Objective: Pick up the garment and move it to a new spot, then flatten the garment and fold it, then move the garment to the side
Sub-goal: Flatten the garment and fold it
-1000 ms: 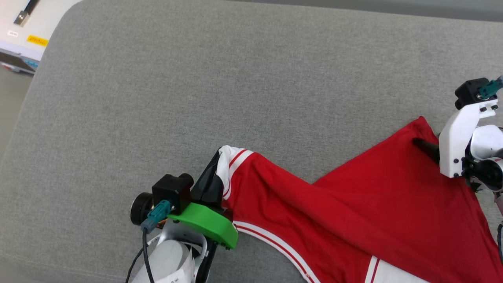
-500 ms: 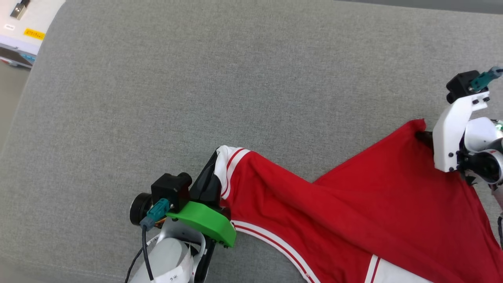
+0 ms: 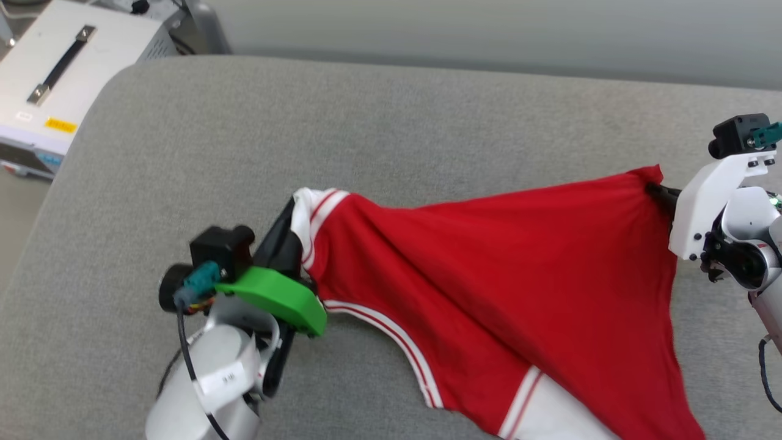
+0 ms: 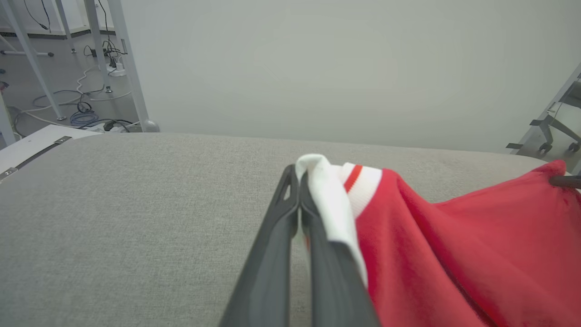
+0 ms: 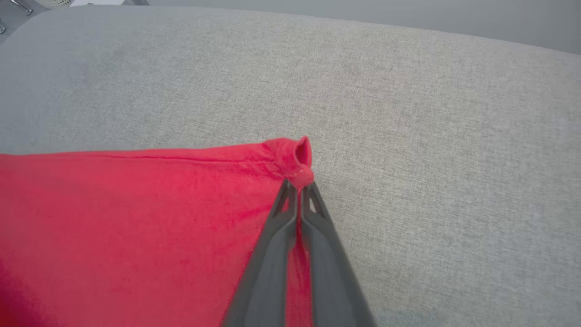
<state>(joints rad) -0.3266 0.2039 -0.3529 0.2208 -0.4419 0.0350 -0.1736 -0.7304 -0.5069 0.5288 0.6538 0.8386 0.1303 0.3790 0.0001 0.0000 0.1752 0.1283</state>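
The red shirt (image 3: 489, 275) is stretched between two grippers over the grey cushion (image 3: 397, 122). The left gripper (image 3: 292, 211) is pinching its white striped sleeve edge on the left. The right gripper (image 3: 655, 190) is pinching a red corner on the right.

nothing readable tbh, the yellow sticker (image 3: 60, 125) on the white box (image 3: 104, 49) and the paper tag (image 3: 225, 380) on my left forearm (image 3: 183, 418) are just blur
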